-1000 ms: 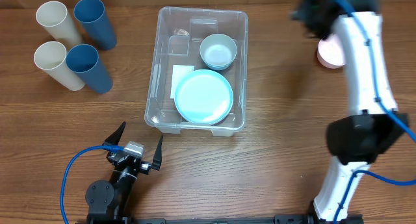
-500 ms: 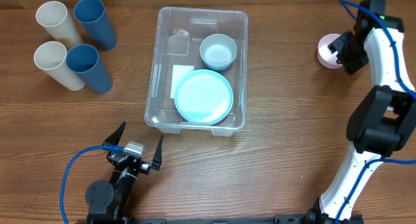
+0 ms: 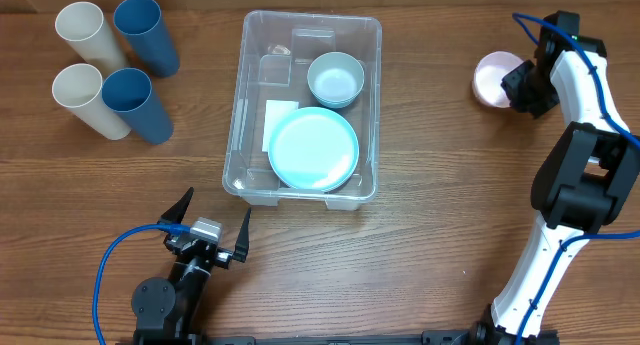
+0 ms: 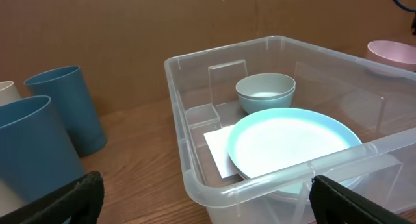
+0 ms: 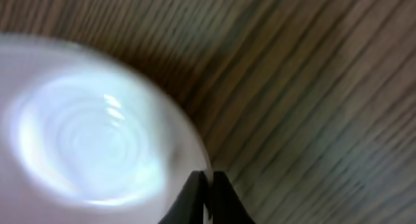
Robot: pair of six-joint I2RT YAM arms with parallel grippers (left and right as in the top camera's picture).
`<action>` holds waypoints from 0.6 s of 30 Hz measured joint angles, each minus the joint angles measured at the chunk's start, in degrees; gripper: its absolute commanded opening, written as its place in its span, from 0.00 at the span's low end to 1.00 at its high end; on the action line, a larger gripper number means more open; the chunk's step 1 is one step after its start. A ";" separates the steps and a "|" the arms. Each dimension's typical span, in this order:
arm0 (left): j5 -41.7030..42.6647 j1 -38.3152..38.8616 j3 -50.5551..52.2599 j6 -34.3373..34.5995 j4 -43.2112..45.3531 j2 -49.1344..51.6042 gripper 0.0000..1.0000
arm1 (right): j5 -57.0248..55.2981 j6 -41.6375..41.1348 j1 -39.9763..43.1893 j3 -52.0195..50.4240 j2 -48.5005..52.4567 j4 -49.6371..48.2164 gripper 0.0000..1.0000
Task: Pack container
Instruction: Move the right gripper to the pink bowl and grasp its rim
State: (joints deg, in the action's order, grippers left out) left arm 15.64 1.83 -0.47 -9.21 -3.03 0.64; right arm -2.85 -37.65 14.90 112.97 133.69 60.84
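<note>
The right gripper is clamped on the rim of the small round pink plastic bowl, while the left gripper stands wide open.

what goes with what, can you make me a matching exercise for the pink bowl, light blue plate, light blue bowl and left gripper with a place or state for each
1. pink bowl
2. light blue plate
3. light blue bowl
4. left gripper

a. open, over the table beside the container
b. in the container, the half farther from the left gripper
c. outside the container, rim pinched by the right gripper
d. in the container, the half nearer the left gripper

Pairs: 1-c, 2-d, 3-b, 4-a
</note>
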 measured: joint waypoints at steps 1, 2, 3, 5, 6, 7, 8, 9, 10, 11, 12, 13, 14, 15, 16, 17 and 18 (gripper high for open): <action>0.00 0.00 0.00 0.00 0.00 0.00 1.00 | -0.02 -0.04 0.00 -0.17 -0.02 -0.50 0.04; 0.00 0.00 0.00 0.00 0.00 0.00 1.00 | -0.07 -0.04 0.00 -0.55 -0.13 -0.94 0.04; 0.00 -0.02 0.00 0.00 0.00 0.00 1.00 | -0.11 -0.07 0.00 -0.96 -0.24 -1.09 0.04; 0.00 0.00 0.00 0.00 0.00 0.00 1.00 | -0.13 -0.07 0.00 -1.29 -0.39 -1.31 0.04; 0.00 0.00 0.00 0.00 0.00 0.00 1.00 | -0.13 -0.07 0.00 -1.29 -0.44 -1.31 0.04; 0.00 -0.02 0.00 0.00 0.00 0.00 1.00 | -0.13 -0.04 0.00 -1.29 -0.44 -1.33 0.04; 0.00 0.00 0.00 0.00 0.00 -0.02 1.00 | -0.11 -0.04 0.00 -1.29 -0.46 -1.36 0.04; 0.00 0.00 0.00 0.00 0.00 0.00 1.00 | -0.11 0.17 0.00 -1.29 -0.46 -1.29 0.04; 0.00 0.00 0.00 0.00 0.00 0.00 1.00 | -0.13 0.44 0.00 -1.29 -0.46 -1.11 0.04; 0.00 0.00 0.00 0.00 0.00 0.00 1.00 | -0.11 0.72 0.00 -1.14 -0.46 -0.66 0.04; 0.00 0.00 0.00 0.00 0.00 0.00 1.00 | 0.04 1.01 -0.04 -0.76 -0.46 0.04 0.04; 0.00 0.00 0.00 0.00 0.00 0.00 1.00 | 0.11 1.36 -0.13 -0.24 -0.46 0.81 0.04; 0.00 0.00 0.00 0.00 0.00 0.00 1.00 | 0.09 1.75 -0.31 0.37 -0.46 1.81 0.04; 0.00 0.00 0.00 0.00 0.00 -0.02 1.00 | 0.09 2.38 -0.70 0.85 -0.68 2.73 0.04; 0.00 0.00 0.00 0.00 0.00 0.00 1.00 | 0.07 3.08 -1.22 1.16 -1.07 3.34 0.04; 0.00 0.00 0.00 0.00 0.00 0.00 1.00 | 0.11 3.45 -1.86 1.29 -1.73 3.50 0.04; 0.00 0.00 0.00 0.00 0.00 0.00 1.00 | 0.04 3.91 -2.51 1.46 -2.73 3.61 0.04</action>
State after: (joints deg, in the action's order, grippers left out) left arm 15.64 1.83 -0.47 -9.21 -3.03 0.64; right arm -2.81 -33.74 12.38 114.43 130.96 64.45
